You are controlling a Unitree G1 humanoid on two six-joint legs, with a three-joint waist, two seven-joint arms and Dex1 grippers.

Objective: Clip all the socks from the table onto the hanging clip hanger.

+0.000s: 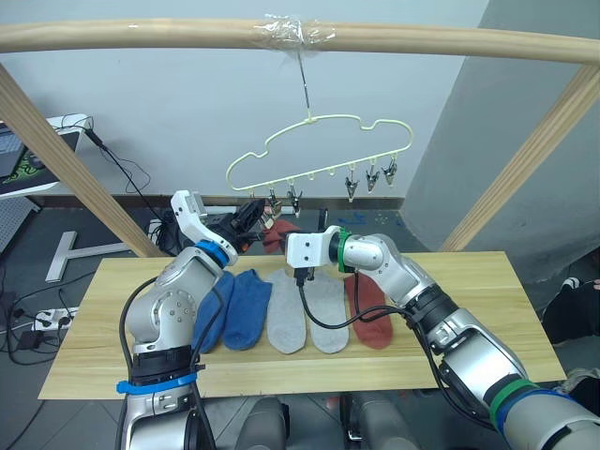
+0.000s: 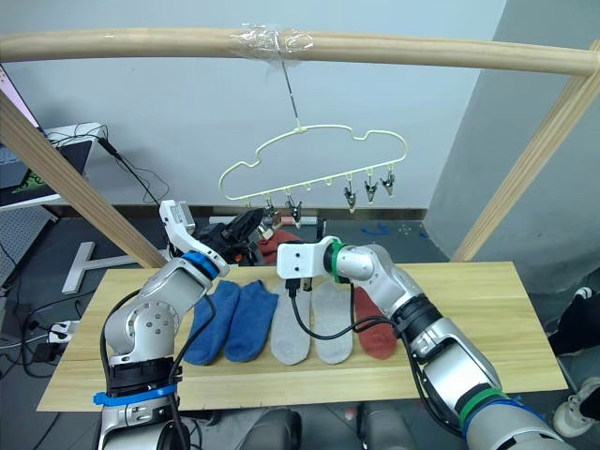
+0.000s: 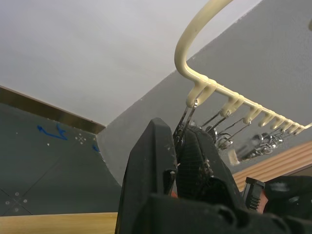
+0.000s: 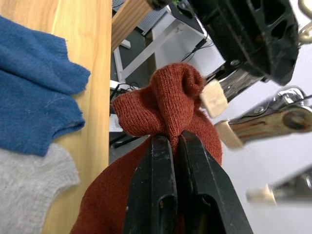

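Landmark: the table [image 1: 450, 366], a light plank top.

On the table, a row of five socks lies flat, toes toward the robot. Two blue socks [image 2: 232, 319] lie side by side at the robot's left end of the row. Two light grey socks [image 2: 309, 323] lie just beside them in the middle. One rust red sock [image 1: 368, 309] lies at the right end, partly crossed by the right arm.

Above the table's far edge, the right gripper [image 4: 175, 146] is closed on the bunched cuff of the second rust red sock [image 4: 168, 105], which is lifted off the table and hangs below the fingers. The sock's cuff sits touching or just beside the pale tip of a metal clip [image 4: 214, 97]; which of the two cannot be told.

Just past it, the left gripper [image 3: 175, 146] is raised to the clip hanger's leftmost clip [image 3: 187, 114], its two black fingers pressed together around that clip's handles.

Beyond and above the table, the clip hanger [image 1: 319, 141], pale yellow wire with a wavy top, hangs by its hook from a wooden frame bar [image 1: 141, 36], where clear tape [image 1: 295, 30] wraps the hook. Its other clips [image 1: 372, 178] hang free in a line along the lower wire.
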